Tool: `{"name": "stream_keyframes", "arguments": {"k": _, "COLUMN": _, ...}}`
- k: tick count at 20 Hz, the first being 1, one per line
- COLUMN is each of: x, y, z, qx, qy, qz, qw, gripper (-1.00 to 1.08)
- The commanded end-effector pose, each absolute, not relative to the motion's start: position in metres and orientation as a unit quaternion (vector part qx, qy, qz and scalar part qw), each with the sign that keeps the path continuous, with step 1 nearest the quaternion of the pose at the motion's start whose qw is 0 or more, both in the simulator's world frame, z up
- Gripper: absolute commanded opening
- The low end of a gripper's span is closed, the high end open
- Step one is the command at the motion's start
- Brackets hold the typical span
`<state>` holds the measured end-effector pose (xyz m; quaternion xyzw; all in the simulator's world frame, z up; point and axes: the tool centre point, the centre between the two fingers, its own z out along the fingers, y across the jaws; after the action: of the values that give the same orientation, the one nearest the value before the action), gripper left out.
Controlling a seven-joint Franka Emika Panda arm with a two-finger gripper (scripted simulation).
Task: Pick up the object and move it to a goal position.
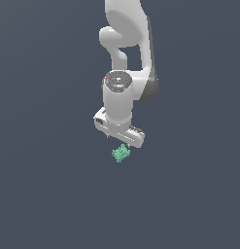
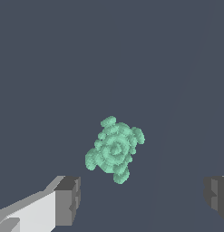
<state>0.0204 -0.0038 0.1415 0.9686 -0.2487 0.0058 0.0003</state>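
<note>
Gripper (image 1: 119, 138) of the white Panda arm hovers directly above the object (image 1: 121, 153), jaws spread wide and holding nothing. Mint-green, knobbly and roughly turtle-shaped, the object (image 2: 114, 149) lies on the plain grey floor (image 1: 48, 194). It looks rigid and light; pinching across its narrower body seems safest.

A flat, dark slate-blue floor (image 1: 48, 194) fills both views, plain and evenly lit. In the wrist view a faint, slightly lighter band runs slantwise across the same surface (image 2: 50, 68). Nothing else stands or lies on it.
</note>
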Motion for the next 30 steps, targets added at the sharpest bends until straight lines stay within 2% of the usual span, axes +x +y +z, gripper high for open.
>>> {"name": "stream_keyframes", "arguments": {"k": 1, "x": 0.022, "y": -0.002, "z": 0.135, "qx": 0.959, "qy": -0.283, "qz": 0.005, "qw": 0.0, "gripper": 1.0}}
{"name": "stream_keyframes", "arguments": {"k": 15, "x": 0.03, "y": 0.006, "z": 0.104, "qx": 0.905, "qy": -0.425, "qz": 0.0, "qw": 0.0, "gripper": 1.0}}
{"name": "stream_keyframes", "arguments": {"k": 30, "x": 0.03, "y": 0.008, "z": 0.089, "qx": 0.894, "qy": -0.449, "qz": 0.0, "qw": 0.0, "gripper": 1.0}}
